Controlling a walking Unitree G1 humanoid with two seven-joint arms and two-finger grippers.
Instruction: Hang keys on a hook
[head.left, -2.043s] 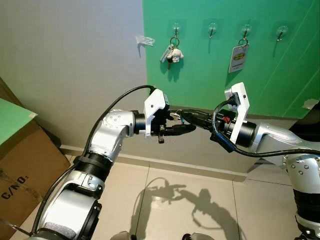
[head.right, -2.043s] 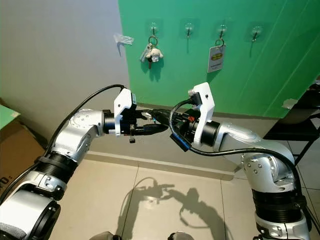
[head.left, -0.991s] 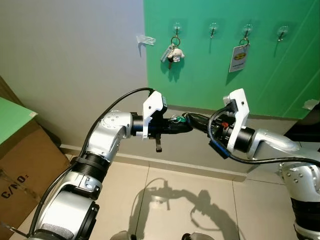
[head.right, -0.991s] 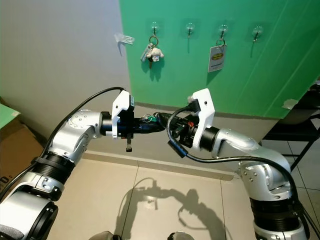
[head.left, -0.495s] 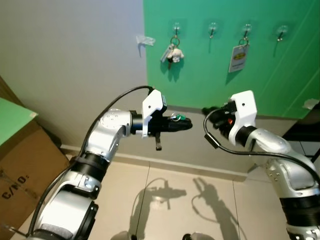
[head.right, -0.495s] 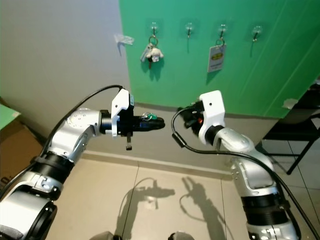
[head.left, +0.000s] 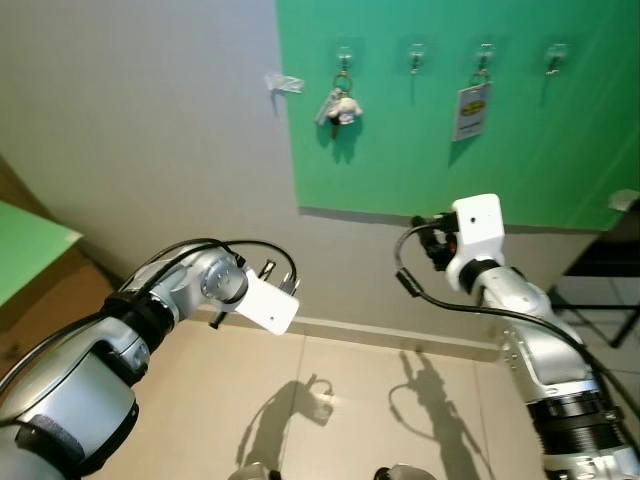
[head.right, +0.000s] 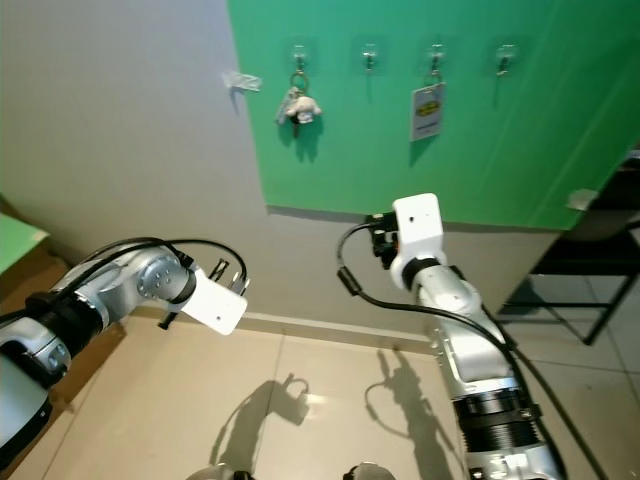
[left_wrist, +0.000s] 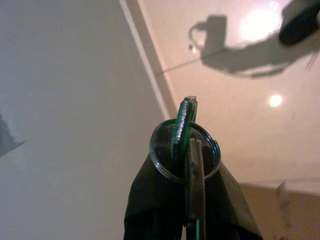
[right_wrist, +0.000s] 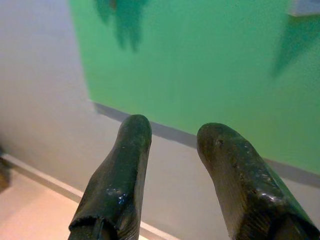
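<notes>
Keys (left_wrist: 186, 134) edge-on between left jaws

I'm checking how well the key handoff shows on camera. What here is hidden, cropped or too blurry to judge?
- Left pincer, left wrist view: the green-headed key on a metal ring shows edge-on, its blade buried between the black fingers.
- Head views: the left arm's white wrist housing covers that pincer.
- Right pincer: open; fingertips blurred.
- Clear wall hooks: too small to see shape.
</notes>
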